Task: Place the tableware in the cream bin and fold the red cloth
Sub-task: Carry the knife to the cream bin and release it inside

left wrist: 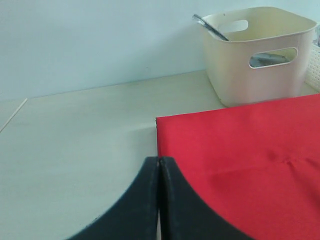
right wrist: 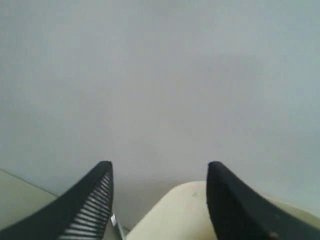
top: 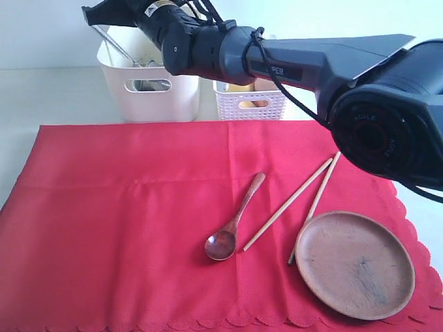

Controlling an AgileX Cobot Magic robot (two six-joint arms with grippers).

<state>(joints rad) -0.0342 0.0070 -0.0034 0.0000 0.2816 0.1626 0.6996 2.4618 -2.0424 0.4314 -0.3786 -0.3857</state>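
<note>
Right wrist view: right gripper (right wrist: 160, 165) hangs over the tall cream plastic bin (right wrist: 182, 210), jaws wide and empty; left wrist view: left gripper (left wrist: 159, 160) pressed closed near the bright red fabric cloth (left wrist: 250, 160).

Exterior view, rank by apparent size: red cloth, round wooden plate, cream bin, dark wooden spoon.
1. red fabric cloth
2. round brown wooden plate and cream plastic bin: unranked, bin farther, partly hidden
3. dark wooden spoon

White perforated basket (top: 250, 105), food inside; pale table (top: 41, 97).
</note>
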